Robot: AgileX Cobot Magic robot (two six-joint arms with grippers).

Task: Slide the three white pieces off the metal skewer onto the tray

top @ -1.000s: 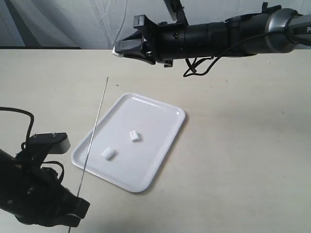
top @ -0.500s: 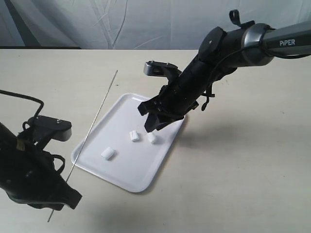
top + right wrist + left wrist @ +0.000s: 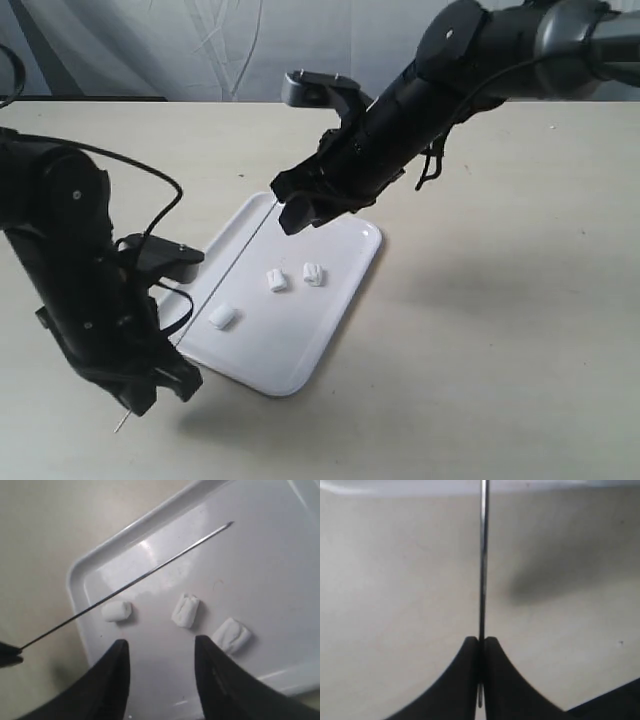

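The three white pieces lie loose on the tray (image 3: 345, 262): one (image 3: 222, 318) toward its near-left end, two (image 3: 275, 281) (image 3: 314, 273) side by side near the middle. The right wrist view shows them as well (image 3: 116, 611) (image 3: 185, 611) (image 3: 231, 635). The metal skewer (image 3: 236, 258) is bare and slants over the tray's left part. My left gripper (image 3: 160, 372) is shut on its near end (image 3: 482, 555). My right gripper (image 3: 298, 212) hangs open above the tray's far end, empty (image 3: 161, 644).
The tray rests on a plain beige table (image 3: 500, 330) with a pale cloth backdrop behind it. The left arm's cable (image 3: 150, 180) loops above the table on the left. The right arm stretches in from the upper right.
The right gripper came down from the back, left the third white piece on the tray, and has risen open. The left arm swung the skewer farther over the tray.
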